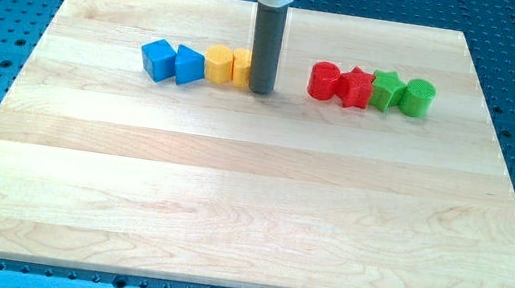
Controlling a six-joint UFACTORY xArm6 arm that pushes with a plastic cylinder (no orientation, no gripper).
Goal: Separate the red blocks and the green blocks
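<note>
Resting at the view's top centre, my tip (260, 91), a plain rod with nothing to spread or pinch, touching the right yellow block (241, 66). Off to its right, apart from it, one touching row: red cylinder (324, 81), red star (354, 87), green star (385, 90), green cylinder (418, 98).

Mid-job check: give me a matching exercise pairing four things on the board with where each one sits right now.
Things
1. blue cube
2. green cylinder
3. red star block
4. my tip

Places
A. far end of the row at the view's right
B. touching the green star block
C. far end of the row at the view's left
D. right beside the yellow blocks, on their right

Pairs: 1-C, 2-A, 3-B, 4-D
</note>
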